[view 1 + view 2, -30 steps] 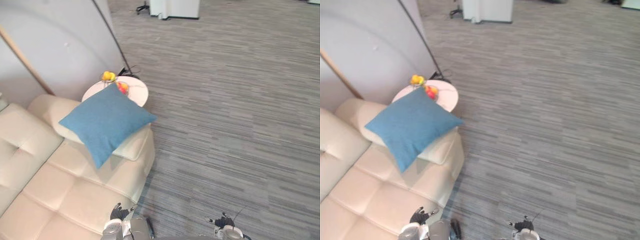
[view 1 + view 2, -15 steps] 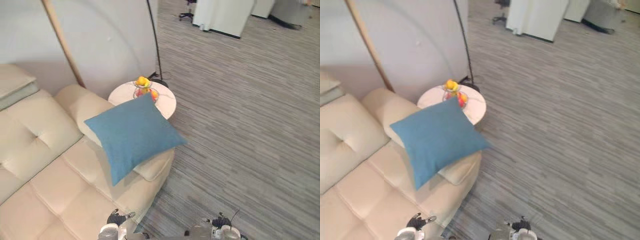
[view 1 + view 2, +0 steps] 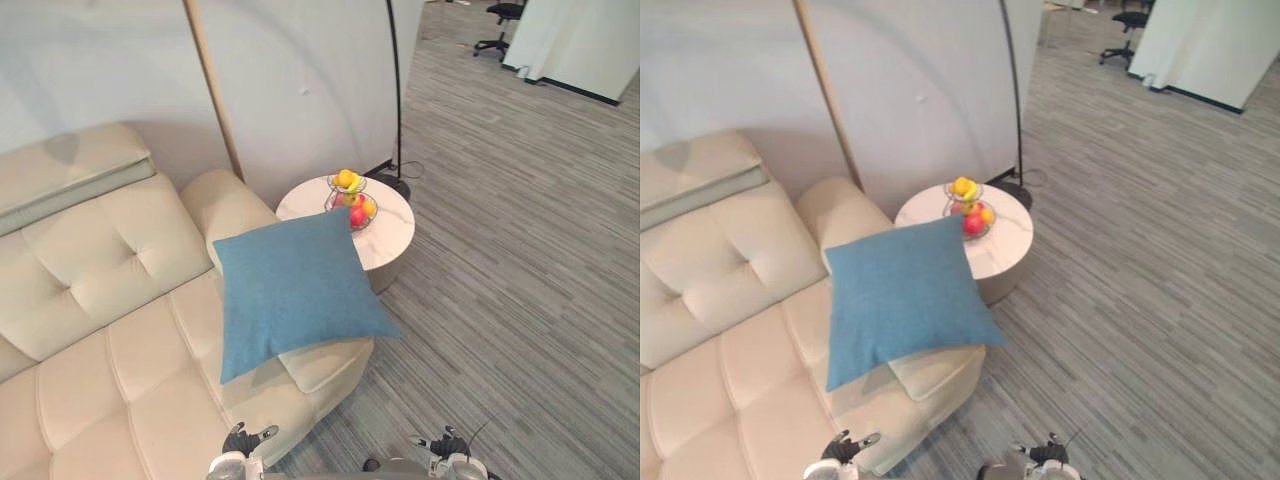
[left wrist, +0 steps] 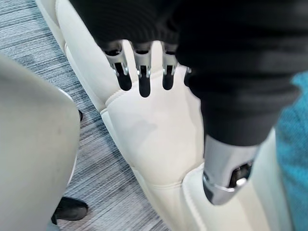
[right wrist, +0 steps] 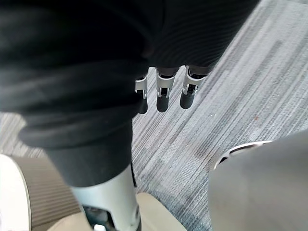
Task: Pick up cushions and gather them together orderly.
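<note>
The left hand hung with straight, empty fingers over the front corner of the cream tufted leather sofa. The square blue fabric cushion leaned on that sofa's armrest. Right of the sofa, the right hand hung loose-fingered and empty above the grey striped carpet.
</note>
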`<state>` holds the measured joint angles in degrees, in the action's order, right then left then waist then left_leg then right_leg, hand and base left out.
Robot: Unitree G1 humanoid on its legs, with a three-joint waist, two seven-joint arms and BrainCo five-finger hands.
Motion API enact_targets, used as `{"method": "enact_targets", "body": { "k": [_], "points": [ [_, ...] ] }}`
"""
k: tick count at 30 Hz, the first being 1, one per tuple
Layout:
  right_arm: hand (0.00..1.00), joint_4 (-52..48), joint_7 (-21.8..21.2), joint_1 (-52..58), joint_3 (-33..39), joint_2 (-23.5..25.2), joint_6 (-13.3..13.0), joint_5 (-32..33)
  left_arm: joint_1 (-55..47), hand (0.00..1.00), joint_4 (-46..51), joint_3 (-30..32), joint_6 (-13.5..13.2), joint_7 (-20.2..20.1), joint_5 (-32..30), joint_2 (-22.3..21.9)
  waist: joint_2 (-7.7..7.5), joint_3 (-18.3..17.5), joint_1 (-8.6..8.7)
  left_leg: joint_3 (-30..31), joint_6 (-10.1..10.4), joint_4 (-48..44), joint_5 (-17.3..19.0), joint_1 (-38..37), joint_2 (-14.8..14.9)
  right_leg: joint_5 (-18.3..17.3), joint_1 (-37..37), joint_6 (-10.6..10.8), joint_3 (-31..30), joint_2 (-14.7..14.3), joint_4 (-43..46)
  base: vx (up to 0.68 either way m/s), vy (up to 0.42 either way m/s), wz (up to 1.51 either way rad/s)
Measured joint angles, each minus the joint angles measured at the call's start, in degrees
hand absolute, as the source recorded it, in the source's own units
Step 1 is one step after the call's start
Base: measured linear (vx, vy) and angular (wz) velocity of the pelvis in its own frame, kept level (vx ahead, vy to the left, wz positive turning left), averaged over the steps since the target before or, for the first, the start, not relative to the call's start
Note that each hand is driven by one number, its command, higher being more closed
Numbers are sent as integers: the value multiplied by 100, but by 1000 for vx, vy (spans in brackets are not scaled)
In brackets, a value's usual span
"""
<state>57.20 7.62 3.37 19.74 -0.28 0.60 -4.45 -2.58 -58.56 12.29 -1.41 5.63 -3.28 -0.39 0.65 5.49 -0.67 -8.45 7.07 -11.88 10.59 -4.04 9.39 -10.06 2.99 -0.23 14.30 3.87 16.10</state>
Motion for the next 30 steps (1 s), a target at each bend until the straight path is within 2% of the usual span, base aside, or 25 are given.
{"method": "enact_targets", "body": {
  "k": [5,7,11,14,17,20,26,30],
  "points": [
    [0,5,17,-4,30,25,4,18,11,0,56,-172,-9,53,31,97,-105,-2,-16,-195,-70,341,-255,-19,-132,133,-69,31,91,48,-260,10,8,16],
    [0,2,44,-3,40,-10,2,20,5,0,52,-226,-9,85,133,185,-174,3,-11,-212,-116,617,-442,-105,-205,315,-119,26,24,43,-493,-25,26,-6],
    [0,-130,153,-59,47,-216,-3,59,-12,0,73,-228,-17,167,243,217,-185,-3,-2,-220,-143,838,-523,-130,-238,561,-144,52,-61,7,-768,-78,42,-4],
    [0,-839,210,-13,86,-504,-8,57,-83,0,386,-240,-30,182,365,413,-179,-7,30,-197,-143,1010,-522,-115,-251,723,-128,74,-76,-40,-935,-150,23,3],
    [0,-1519,245,-112,87,-893,-44,45,-159,0,998,-217,-55,199,533,795,-206,-25,29,-188,-124,1261,-624,-78,-307,904,-77,101,-133,-43,-1172,-172,15,-1],
    [0,-1895,253,-303,81,-1347,-75,45,-156,0,1665,-74,-99,246,851,1063,-122,-79,36,-98,-156,1380,-657,36,-364,992,-51,186,-266,-50,-1451,-111,-6,6],
    [0,-2047,321,-723,-9,-1633,-71,60,-41,0,2241,30,-218,447,1320,1120,24,-178,64,130,-152,1379,-723,349,-430,1072,105,218,-254,-52,-1617,15,6,12],
    [0,-2044,374,-1241,-379,-1752,-56,68,366,0,2365,4,-218,577,1517,1175,60,-94,63,267,-171,1367,-860,521,-440,1208,220,113,-147,-60,-1631,105,-11,17]
  ]
}}
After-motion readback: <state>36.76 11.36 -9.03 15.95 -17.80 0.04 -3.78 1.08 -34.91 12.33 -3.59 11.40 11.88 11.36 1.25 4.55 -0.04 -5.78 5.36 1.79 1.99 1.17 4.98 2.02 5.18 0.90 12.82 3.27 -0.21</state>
